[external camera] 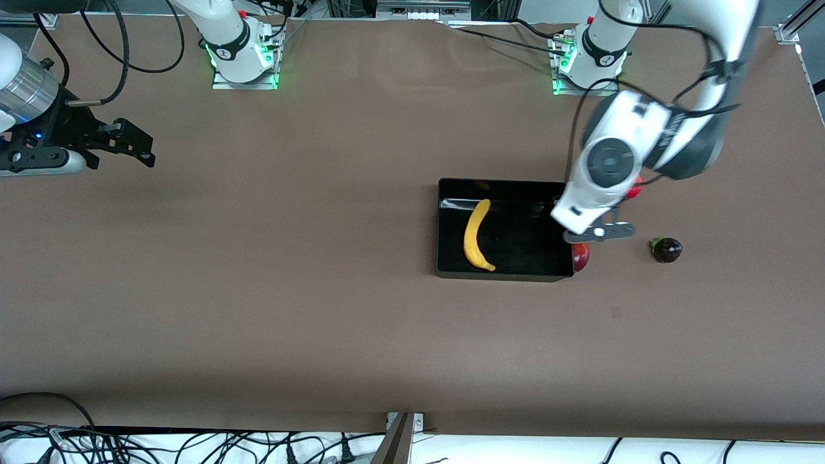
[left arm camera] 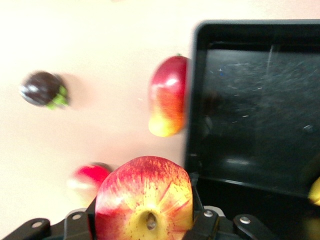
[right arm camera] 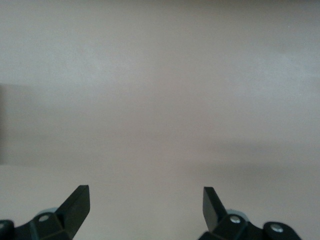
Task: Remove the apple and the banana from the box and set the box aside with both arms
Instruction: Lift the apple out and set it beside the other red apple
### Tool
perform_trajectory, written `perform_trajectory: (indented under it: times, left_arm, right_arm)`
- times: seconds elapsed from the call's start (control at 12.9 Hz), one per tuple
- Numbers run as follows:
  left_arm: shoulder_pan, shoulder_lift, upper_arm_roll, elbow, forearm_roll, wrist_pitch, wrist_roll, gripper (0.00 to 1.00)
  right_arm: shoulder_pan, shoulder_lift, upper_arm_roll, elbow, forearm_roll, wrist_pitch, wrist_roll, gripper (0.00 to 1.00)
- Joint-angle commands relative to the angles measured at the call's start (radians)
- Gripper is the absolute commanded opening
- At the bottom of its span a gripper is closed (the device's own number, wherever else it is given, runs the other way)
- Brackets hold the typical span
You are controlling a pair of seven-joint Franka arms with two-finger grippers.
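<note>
**Apple held at the tray's edge, banana already inside**

The brown table (external camera: 258, 309) carries everything. On it, toward the left arm's end, sits the black tray (external camera: 522, 190), a shallow glossy rectangle. The only fruit seen in it is the banana (external camera: 477, 235), lying crosswise near the wall that faces the right arm's end, its lower tip close to the wall nearest the front camera.

The left arm reaches down from its base, elbow high and wrist bent over the tray's wall at its own end of the table. The left gripper (left arm camera: 145, 225) is clamped on the apple (left arm camera: 144, 200), red above and yellow around the core, and hangs over that wall.

The right arm waits at its end of the table, the right gripper (right arm camera: 145, 207) pointing straight down above bare table with its fingers spread wide and nothing between them.

On the table just outside the tray lies the mango (left arm camera: 167, 97), right against the wall. The pomegranate (left arm camera: 89, 179) rests near it. The dark purple fruit (external camera: 666, 249), with its green stem, lies well apart from the tray, closest to the left arm's end of the table.
</note>
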Motion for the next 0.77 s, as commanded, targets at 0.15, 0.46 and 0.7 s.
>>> perform_trajectory:
  times: [0.15, 0.46, 0.7]
  left_arm:
    - [0.213, -0.039, -0.013, -0.198, -0.1, 0.181, 0.449, 0.2]
    - [0.236, -0.056, -0.012, -0.514, -0.102, 0.588, 0.451, 0.2]
    - [0.243, -0.05, -0.013, -0.568, -0.105, 0.659, 0.441, 0.43]
  right_arm:
    - [-0.013, -0.001, 0.01, 0.009, 0.0, -0.002, -0.008, 1.0]
    - [-0.013, -0.001, 0.01, 0.009, 0.0, -0.002, -0.008, 1.0]
    - [-0.013, -0.001, 0.01, 0.009, 0.0, -0.002, -0.008, 1.0]
